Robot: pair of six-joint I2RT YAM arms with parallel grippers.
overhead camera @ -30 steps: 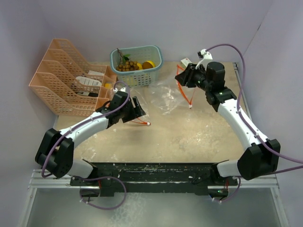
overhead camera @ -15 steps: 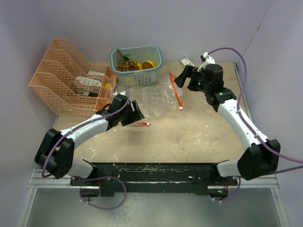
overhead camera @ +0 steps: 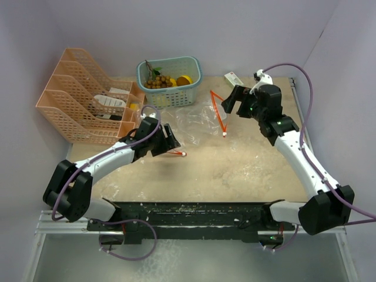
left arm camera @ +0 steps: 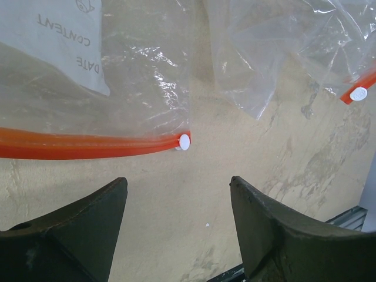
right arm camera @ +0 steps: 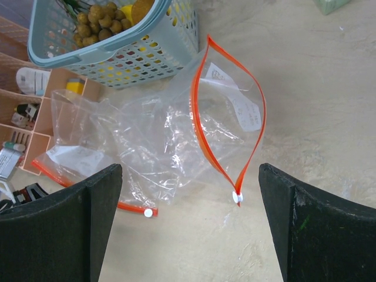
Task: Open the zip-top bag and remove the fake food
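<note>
Right pincer point(overhead camera: 229, 103) drew back; zip-top bag point(right arm camera: 226, 117) lies on mottled tabletop point(overhead camera: 247, 170).

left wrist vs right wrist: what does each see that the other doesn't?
Left wrist only: the left tool, open over bare table, and legible DATE/CONTENT print on the left bag's label.
Right wrist only: the right tool, open; the basket holding the fake food; the organizer; and the right bag's orange zip gaping in a loop.
Both: the left bag and the right bag, each with a white slider, on the tan table.
</note>
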